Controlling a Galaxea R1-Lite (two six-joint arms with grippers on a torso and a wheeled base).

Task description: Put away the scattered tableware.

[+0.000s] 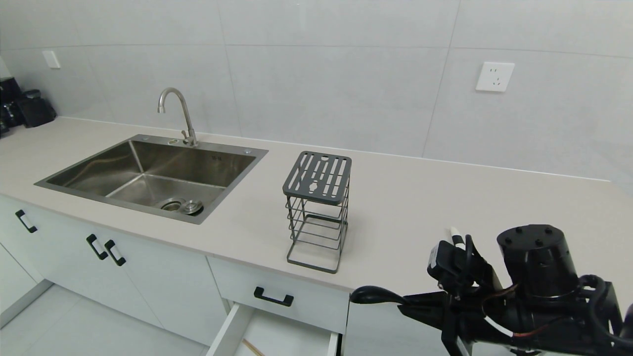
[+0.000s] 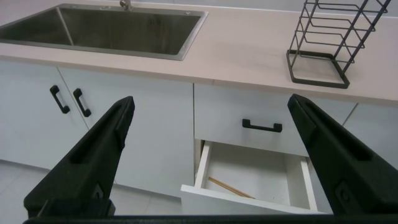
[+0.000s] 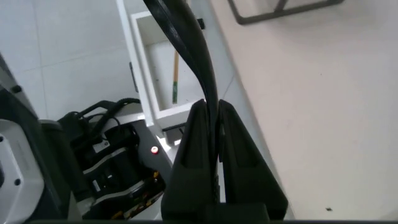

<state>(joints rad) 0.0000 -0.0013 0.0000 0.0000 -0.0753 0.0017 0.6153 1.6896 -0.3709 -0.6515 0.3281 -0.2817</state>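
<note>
Right wrist view: claw clamps cropped black utensil, perhaps spoon.

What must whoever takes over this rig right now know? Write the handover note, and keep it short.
Left end effector: open, holding nothing, out in front of the open drawer.
Right end effector: shut on a black utensil, held off the counter edge near the drawer.
Things: a wooden stick, chopstick-like, lies in the drawer; the wire rack stands on the counter.
Done: drawer open, one piece inside, utensil in grasp.
Left: put the utensil away, probably in the drawer, then likely shut the drawer.
</note>
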